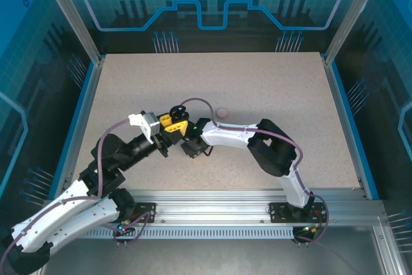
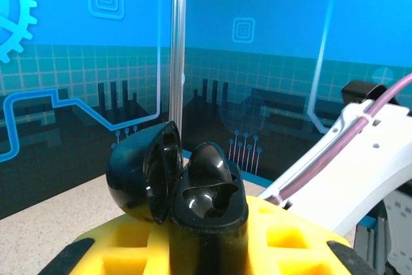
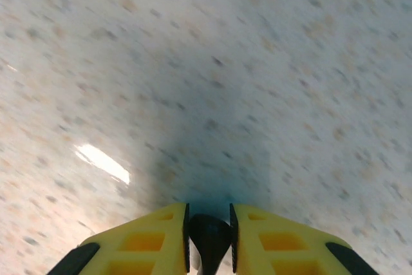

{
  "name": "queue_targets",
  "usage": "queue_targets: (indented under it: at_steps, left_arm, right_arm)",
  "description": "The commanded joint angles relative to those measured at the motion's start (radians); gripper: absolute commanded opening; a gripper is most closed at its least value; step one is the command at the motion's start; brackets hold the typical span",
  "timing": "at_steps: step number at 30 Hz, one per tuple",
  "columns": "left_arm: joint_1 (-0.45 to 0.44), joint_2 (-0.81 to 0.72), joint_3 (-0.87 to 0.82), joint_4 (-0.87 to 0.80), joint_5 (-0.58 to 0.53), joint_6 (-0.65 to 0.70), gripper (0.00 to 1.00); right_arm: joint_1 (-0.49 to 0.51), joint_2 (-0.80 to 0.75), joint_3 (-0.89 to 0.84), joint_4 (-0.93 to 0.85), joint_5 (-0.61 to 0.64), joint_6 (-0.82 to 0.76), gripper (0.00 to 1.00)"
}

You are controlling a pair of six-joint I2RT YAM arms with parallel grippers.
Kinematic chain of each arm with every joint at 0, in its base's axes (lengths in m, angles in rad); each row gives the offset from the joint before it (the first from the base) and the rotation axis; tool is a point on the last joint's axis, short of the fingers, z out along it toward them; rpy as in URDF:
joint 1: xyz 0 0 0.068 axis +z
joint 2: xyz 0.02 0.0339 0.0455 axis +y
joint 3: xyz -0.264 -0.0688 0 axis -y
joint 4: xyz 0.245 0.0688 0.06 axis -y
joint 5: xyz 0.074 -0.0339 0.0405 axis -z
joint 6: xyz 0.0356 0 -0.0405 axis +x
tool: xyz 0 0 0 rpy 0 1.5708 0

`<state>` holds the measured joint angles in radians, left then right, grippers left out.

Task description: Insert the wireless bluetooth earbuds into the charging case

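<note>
- Left gripper (image 2: 209, 252) squeezes the black case (image 2: 206, 194) tight, lid (image 2: 136, 178) open at 10 o'clock, so its inside faces up;
- Right gripper (image 3: 208, 216) pinches a black earbud (image 3: 209, 239) over the table (image 3: 270, 62), likely to put in

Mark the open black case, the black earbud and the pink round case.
open black case (image 2: 209, 194), left wrist view, base's inner tray.
black earbud (image 3: 209, 235), right wrist view, exposed tip.
pink round case (image 1: 222, 113), top external view, its top.

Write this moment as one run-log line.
left gripper: shut on open black case | right gripper: shut on black earbud | pink case: on table
</note>
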<state>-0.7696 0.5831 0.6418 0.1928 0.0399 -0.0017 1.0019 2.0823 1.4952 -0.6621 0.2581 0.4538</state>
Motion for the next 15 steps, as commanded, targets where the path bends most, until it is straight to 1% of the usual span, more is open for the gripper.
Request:
queue_targets:
  at_steps: [1, 6, 10, 15]
  left_arm:
    - [-0.004, 0.031, -0.017, 0.052, -0.015, -0.026, 0.01]
    - [-0.004, 0.103, -0.036, 0.112, -0.009, -0.048, 0.01]
    - [-0.004, 0.168, -0.058, 0.182, -0.013, -0.063, 0.01]
    - [-0.004, 0.268, -0.065, 0.243, -0.015, -0.085, 0.01]
  right_arm:
    - [-0.046, -0.108, -0.108, 0.061, -0.001, 0.002, 0.23]
    - [-0.117, -0.287, -0.3, 0.162, -0.018, 0.002, 0.22]
    - [-0.158, -0.452, -0.414, 0.236, -0.019, -0.014, 0.22]
    - [-0.223, -0.711, -0.534, 0.319, -0.048, -0.032, 0.22]
